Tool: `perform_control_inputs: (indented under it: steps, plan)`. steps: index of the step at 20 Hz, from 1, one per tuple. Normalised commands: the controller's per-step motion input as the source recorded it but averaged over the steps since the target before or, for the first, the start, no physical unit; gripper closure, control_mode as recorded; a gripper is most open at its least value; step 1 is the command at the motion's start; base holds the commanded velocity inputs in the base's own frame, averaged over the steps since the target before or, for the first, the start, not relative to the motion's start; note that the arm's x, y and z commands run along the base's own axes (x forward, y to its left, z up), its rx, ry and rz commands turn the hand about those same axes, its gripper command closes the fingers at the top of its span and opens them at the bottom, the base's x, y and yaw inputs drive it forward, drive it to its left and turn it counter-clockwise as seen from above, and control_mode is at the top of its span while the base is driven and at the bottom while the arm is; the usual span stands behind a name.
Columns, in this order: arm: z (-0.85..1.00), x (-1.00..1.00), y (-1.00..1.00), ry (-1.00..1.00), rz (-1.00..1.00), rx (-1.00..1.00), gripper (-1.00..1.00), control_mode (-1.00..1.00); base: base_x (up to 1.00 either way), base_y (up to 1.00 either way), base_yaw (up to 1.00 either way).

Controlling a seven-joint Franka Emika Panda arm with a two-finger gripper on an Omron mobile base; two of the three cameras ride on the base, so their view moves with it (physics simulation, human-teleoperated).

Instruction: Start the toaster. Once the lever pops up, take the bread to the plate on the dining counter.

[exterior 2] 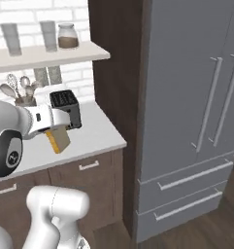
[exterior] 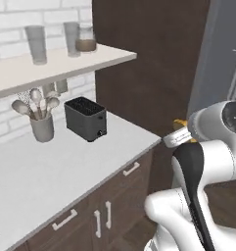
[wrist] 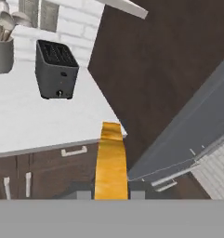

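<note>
Off the counter (exterior: 36, 171) edge, end effector (exterior 2: 57, 132) pinching the bread (exterior 2: 58, 139) edge-on in the air, toaster (exterior: 85, 118) sitting at eleven o'clock beside the utensil cup (exterior: 42, 128), fridge (exterior 2: 196, 97) standing at three o'clock.

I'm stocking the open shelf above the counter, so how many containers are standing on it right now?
3, all toward the shelf's right end: a tall grey glass, a second grey glass, and a jar with brown contents beside it. More may sit out of frame.
</note>
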Motion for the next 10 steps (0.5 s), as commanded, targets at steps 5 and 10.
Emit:
perform_control_inputs:
  steps: [5,10]
  plan:
    - [0.0,0.0,0.0,0.0,0.0,0.0,1.0,1.0,-0.28,0.0,-0.89]
    - [0.0,0.0,0.0,0.0,0.0,0.0,1.0,1.0,-0.08,0.0,-0.89]
